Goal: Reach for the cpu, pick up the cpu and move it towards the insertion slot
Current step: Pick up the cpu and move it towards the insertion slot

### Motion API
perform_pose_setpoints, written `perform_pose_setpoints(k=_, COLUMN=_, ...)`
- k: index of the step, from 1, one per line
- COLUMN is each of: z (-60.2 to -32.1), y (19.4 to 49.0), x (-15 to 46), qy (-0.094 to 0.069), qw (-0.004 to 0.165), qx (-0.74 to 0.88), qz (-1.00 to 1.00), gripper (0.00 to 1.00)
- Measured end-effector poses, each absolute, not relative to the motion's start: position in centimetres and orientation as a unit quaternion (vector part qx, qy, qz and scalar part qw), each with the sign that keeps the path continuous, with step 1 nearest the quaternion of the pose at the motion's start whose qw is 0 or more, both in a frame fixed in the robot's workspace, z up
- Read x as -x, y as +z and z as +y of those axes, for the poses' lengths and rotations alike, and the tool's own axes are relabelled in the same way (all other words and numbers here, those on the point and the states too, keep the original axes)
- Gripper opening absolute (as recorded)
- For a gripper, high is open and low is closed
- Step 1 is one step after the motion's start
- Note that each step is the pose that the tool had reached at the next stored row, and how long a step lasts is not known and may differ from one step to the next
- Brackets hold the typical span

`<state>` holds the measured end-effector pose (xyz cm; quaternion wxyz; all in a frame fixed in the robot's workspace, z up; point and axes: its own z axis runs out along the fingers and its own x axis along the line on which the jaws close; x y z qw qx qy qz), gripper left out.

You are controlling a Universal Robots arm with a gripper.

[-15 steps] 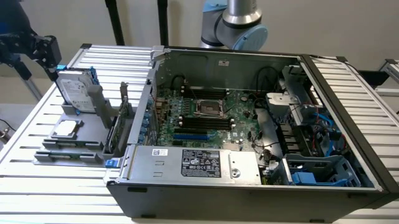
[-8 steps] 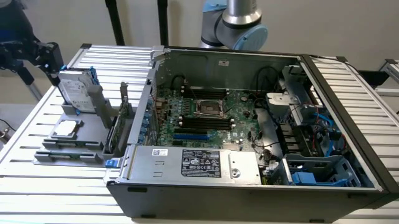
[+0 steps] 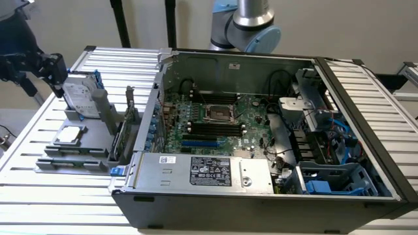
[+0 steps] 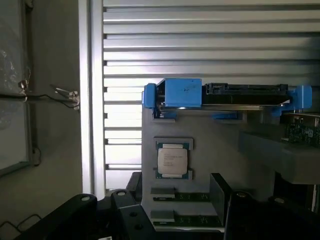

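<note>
- Where the cpu (image 3: 70,135) lies flat in its grey holder (image 3: 65,164) at the exterior view's lower left, a skewed descent could clip its ledges.
- The insertion slot (image 3: 219,112) sits mid-frame, well apart.
- The tool (image 3: 49,71), upper left, jaws apart and empty, might bump the hard drive (image 3: 78,98) beside it.

Arm (image 3: 251,22) at 12 o'clock in exterior view: brushed silver tube, grey joint housing, pale blue cap. Gripper (image 3: 49,68) at 10 o'clock: matte black, blocky. Wrist view: black fingers (image 4: 80,215), angular, with round screw heads.
</note>
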<state>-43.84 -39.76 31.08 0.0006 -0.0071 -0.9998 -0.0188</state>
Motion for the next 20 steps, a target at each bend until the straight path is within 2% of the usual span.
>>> perform_pose_setpoints(k=20, z=-40.4, y=27.4, x=43.8, qy=-0.019, qw=0.001, qx=0.007, qz=-1.0, gripper=0.65)
